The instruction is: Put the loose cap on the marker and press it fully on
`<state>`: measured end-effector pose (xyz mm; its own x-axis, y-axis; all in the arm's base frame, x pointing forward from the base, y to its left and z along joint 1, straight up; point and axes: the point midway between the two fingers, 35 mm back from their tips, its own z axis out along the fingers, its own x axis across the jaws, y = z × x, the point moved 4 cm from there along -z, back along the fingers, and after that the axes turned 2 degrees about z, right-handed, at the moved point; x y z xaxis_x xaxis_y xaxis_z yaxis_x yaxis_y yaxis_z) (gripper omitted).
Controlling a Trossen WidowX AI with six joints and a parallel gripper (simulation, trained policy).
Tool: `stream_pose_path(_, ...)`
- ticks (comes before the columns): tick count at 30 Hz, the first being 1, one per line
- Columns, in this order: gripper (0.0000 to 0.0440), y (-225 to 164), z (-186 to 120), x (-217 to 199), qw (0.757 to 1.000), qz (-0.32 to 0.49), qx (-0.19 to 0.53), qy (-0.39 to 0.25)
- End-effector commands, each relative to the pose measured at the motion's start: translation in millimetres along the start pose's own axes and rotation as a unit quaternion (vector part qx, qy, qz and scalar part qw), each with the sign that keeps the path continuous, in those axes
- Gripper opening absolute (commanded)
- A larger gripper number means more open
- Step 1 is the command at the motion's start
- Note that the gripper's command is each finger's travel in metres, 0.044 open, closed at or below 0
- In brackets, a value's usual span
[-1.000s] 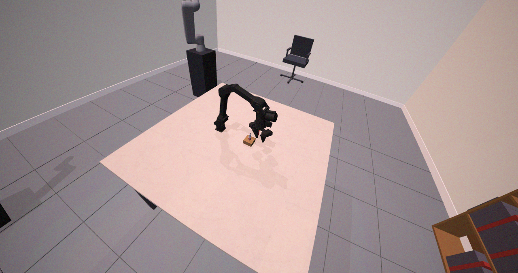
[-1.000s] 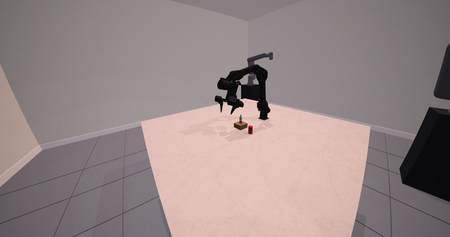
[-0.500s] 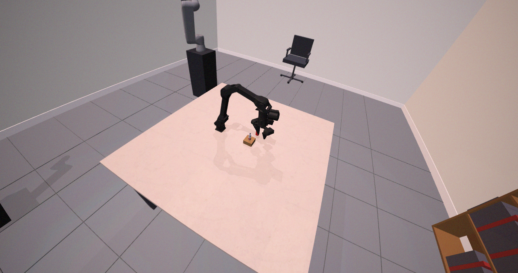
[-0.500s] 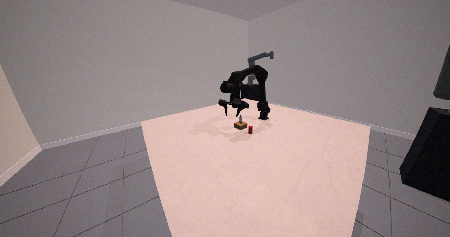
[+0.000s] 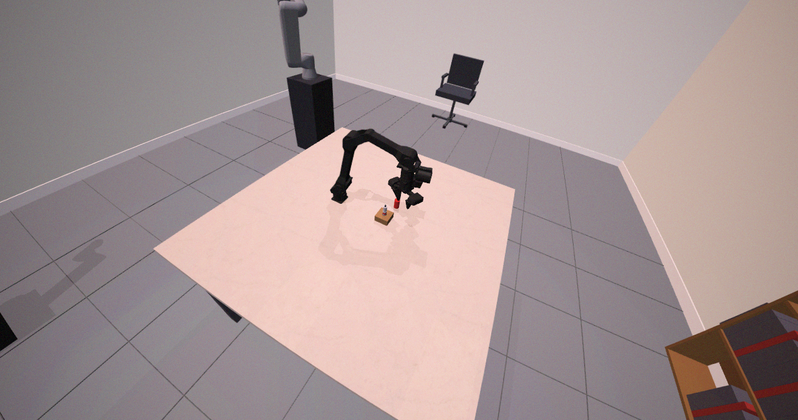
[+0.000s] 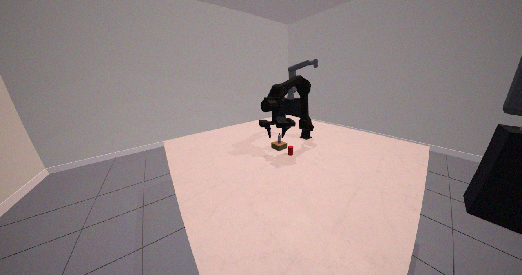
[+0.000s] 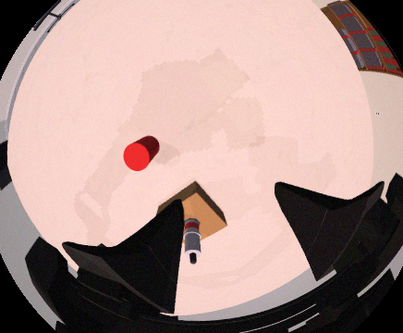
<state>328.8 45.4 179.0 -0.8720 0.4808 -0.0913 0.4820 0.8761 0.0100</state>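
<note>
Claw (image 5: 404, 203) (image 6: 275, 138) (image 7: 230, 197) wide, nothing between fingers, up over counter (image 5: 356, 306) (image 6: 292, 200) (image 7: 303, 116). Cap (image 5: 396, 203) (image 6: 290, 150) (image 7: 137, 156) loose on counter, upright, just beside block (image 5: 381, 220) (image 6: 278, 147) (image 7: 211, 218); marker (image 5: 384, 210) (image 6: 279, 138) (image 7: 192, 242) upright in block, bare. Key thing: in wrist view cap lies up and left of finger gap, outside it, long axis vertical. I'd shift claw toward cap, keep left-hand finger in that view off marker, then descend straddling cap. My read: still pre-grasp.
</note>
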Motion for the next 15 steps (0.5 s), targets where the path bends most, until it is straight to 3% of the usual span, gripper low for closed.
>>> stream_pose_path(1,0.0326,4.9,1.8,6.1,1.000,-0.003,-0.002,0.013)
stream_pose_path(15,0.0319,21.5,13.9,34.1,0.997,-0.041,0.007,0.062)
